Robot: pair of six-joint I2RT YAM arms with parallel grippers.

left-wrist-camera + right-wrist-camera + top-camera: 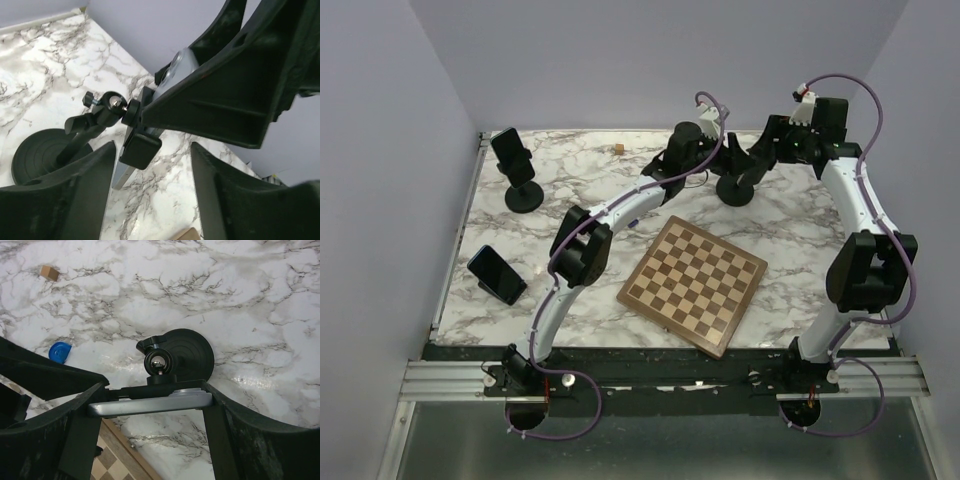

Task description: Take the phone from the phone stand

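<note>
A silver-edged phone (150, 402) sits in the clamp of a black phone stand with a round base (192, 352) and a ball joint (159, 362), at the back middle of the table (735, 190). My right gripper (154, 412) is shut on the phone, with one finger against each end. In the left wrist view the phone's edge (172, 75) and the clamp (140, 147) show under the right gripper's fingers (225, 100). My left gripper (152, 165) is open and empty, close beside the stand's clamp. In the top view the two grippers meet over the stand, left (705, 150) and right (752, 160).
A chessboard (693, 283) lies in front of the stand. A second stand holding a phone (510, 150) is at the back left. Another dark phone (497, 273) rests at the left edge. A small wooden cube (49, 273) and a blue disc (60, 351) lie nearby.
</note>
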